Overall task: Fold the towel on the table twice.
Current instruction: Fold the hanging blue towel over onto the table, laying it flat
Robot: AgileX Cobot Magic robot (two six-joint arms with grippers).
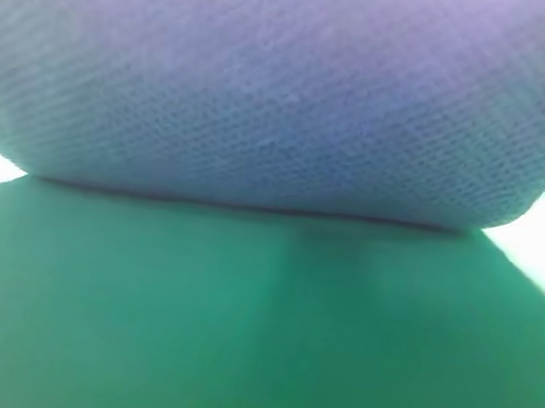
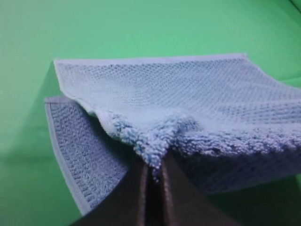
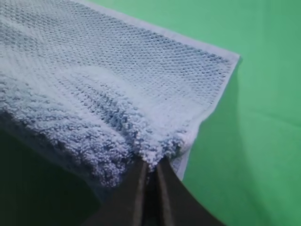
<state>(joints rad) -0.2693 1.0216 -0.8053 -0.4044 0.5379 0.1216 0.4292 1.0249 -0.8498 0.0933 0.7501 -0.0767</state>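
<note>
Two tools are holding the towel at this moment, one on each side. In your left wrist view, the left tool has its two dark fingers pressed together on a bunched piece of the towel's near edge, so it is closed on the cloth. From this pinch the upper layer spreads away toward the far pale hem. Under it you see a second layer with its own pale edge sticking out to the left, so the towel lies doubled there. The upper layer's left corner hangs a little above the lower one and is not lined up with it.

In your right wrist view, the right tool does the same: its fingers are closed on a fluffy bunch of the towel, close to the corner. The cloth rises from the pinch and spreads away to the upper left, and its pale hem runs down the right side to the pinch. Below the lifted cloth on the left it is dark shadow, and you cannot tell what lies there.

In the high view the towel fills the whole upper half, very near the camera and blurred, with a rounded lower edge. Under it the green table is in shadow, with bright patches at the far left and right. You cannot see either tool in this view. The table around the towel is plain green in both wrist views.
</note>
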